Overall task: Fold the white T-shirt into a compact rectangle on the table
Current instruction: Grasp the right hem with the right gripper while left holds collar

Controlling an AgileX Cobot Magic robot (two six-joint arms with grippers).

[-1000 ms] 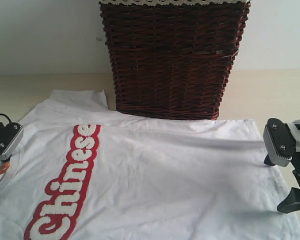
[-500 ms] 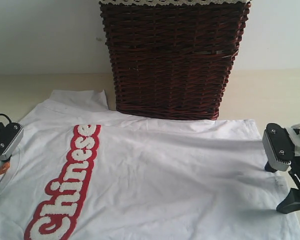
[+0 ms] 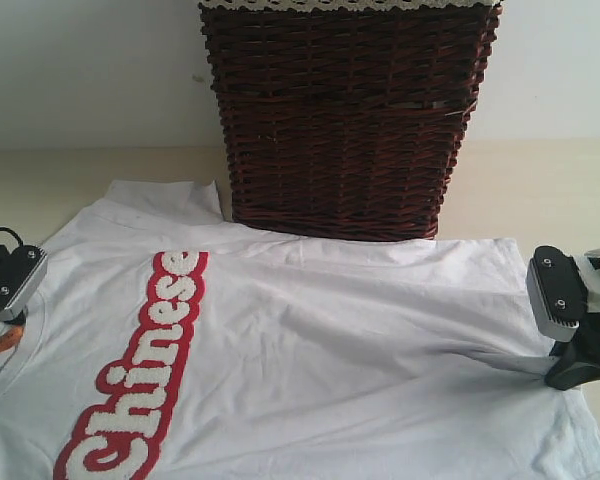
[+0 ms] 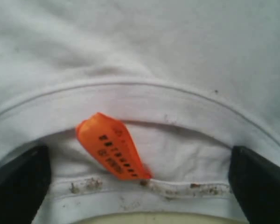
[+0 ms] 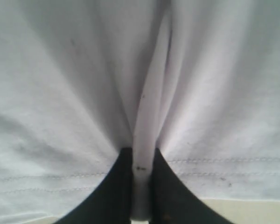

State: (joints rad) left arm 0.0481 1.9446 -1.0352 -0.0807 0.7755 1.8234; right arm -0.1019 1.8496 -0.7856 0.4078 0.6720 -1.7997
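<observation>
Cotton of the white T-shirt [image 3: 360,340] lay spread face up on the bench [image 3: 540,185], directly in front of the wicker basket [image 3: 340,120], with one sleeve [image 3: 165,200] just beside the basket's lower corner. Its long axis ran parallel to the basket's front, the collar [image 4: 144,100] out past one side of the basket and the hem [image 5: 214,175] out past the other.

A red band [image 3: 145,370] crossed the chest, and its fuzzy white letters read "Chinese", the final "e" nearest the basket. The orange neck tag [image 4: 113,147] sat inside the collar, tilted; its dark print was too blurred to read.

The left pincer [image 4: 140,184] stood wide at the collar end, one black finger [image 4: 18,184] on each side of the tag. The right pincer [image 5: 142,186] at the hem end was clamped narrow on a raised pleat of the shirt's fabric, and creases ran from that pinch across the shirt toward the lettering.
</observation>
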